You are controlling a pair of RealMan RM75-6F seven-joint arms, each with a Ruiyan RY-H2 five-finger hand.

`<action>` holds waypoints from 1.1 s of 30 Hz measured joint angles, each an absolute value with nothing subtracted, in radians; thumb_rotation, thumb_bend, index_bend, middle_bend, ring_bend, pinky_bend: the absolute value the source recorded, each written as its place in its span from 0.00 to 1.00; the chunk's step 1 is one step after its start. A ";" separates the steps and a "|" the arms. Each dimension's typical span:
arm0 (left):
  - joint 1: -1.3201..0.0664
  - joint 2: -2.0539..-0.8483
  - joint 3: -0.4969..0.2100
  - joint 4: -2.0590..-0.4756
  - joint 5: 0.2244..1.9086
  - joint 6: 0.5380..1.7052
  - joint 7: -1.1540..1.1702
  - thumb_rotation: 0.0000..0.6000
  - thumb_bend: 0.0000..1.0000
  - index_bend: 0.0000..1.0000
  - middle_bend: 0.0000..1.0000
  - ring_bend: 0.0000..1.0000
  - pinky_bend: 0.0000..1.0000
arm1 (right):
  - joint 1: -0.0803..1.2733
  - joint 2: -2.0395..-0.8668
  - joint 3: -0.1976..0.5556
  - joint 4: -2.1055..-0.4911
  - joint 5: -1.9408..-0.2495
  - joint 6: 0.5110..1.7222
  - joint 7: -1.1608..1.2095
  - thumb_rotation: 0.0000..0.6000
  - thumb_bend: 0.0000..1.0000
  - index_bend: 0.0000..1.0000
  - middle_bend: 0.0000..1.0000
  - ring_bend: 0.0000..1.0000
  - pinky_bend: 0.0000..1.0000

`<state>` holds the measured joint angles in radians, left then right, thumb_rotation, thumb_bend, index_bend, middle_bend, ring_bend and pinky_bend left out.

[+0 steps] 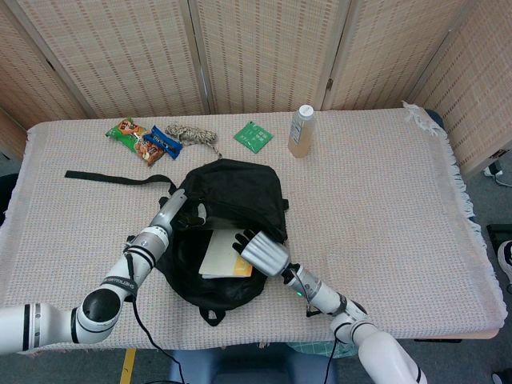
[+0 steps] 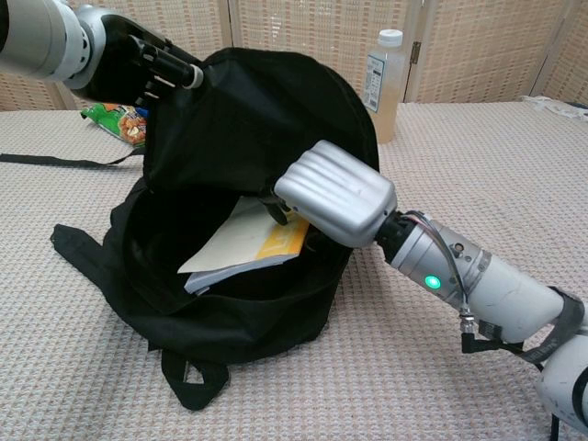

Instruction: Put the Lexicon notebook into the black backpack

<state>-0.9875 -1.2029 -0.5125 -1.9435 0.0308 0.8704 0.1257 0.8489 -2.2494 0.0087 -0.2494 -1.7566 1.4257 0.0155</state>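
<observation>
The black backpack (image 1: 236, 192) (image 2: 248, 129) lies open on the table, its mouth toward the front edge. The Lexicon notebook (image 1: 222, 255) (image 2: 246, 246), cream with a yellow strip, slants inside the opening. My right hand (image 1: 258, 249) (image 2: 333, 191) grips the notebook's right end at the bag's mouth, its fingers curled into the opening. My left hand (image 1: 182, 210) (image 2: 147, 66) holds the top flap of the backpack up, keeping the mouth wide.
A clear bottle (image 1: 301, 131) (image 2: 381, 84) stands behind the backpack. Snack packets (image 1: 142, 139), a coiled rope (image 1: 194, 134) and a green packet (image 1: 253, 136) lie at the back. A black strap (image 1: 112, 178) runs left of the bag.
</observation>
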 measured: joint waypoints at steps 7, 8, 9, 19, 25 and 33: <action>-0.999 -1.196 -0.494 -1.947 0.039 0.870 0.105 1.00 0.77 0.69 0.42 0.29 0.11 | 0.864 -2.257 0.029 -0.296 -1.709 1.366 -0.043 1.00 0.51 0.62 0.40 0.46 0.34; -1.000 -1.196 -0.491 -1.946 0.040 0.869 0.100 1.00 0.77 0.69 0.42 0.29 0.11 | 0.861 -2.255 0.031 -0.305 -1.703 1.359 -0.049 1.00 0.51 0.54 0.37 0.44 0.31; -1.002 -1.195 -0.488 -1.945 0.041 0.868 0.097 1.00 0.77 0.69 0.42 0.29 0.11 | 0.858 -2.252 0.034 -0.315 -1.698 1.354 -0.053 1.00 0.51 0.45 0.33 0.41 0.28; -1.025 -1.198 -0.465 -1.923 0.036 0.862 0.079 1.00 0.77 0.67 0.41 0.28 0.11 | 0.810 -2.157 0.052 -0.529 -1.657 1.353 -0.049 1.00 0.32 0.00 0.05 0.14 0.02; -1.042 -1.200 -0.458 -1.913 0.019 0.870 0.073 1.00 0.77 0.66 0.41 0.28 0.11 | 0.780 -2.068 0.053 -0.696 -1.660 1.397 -0.068 1.00 0.16 0.00 0.01 0.11 0.01; -1.058 -1.199 -0.449 -1.913 0.004 0.878 0.070 1.00 0.77 0.66 0.41 0.28 0.11 | 0.763 -1.999 0.039 -0.819 -1.694 1.432 -0.118 1.00 0.06 0.00 0.00 0.09 0.00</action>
<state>-1.0576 -1.1994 -0.4486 -1.9125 0.0036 0.8775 0.0704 0.7629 -1.9989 0.0394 -0.8189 -1.6943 1.4315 -0.1176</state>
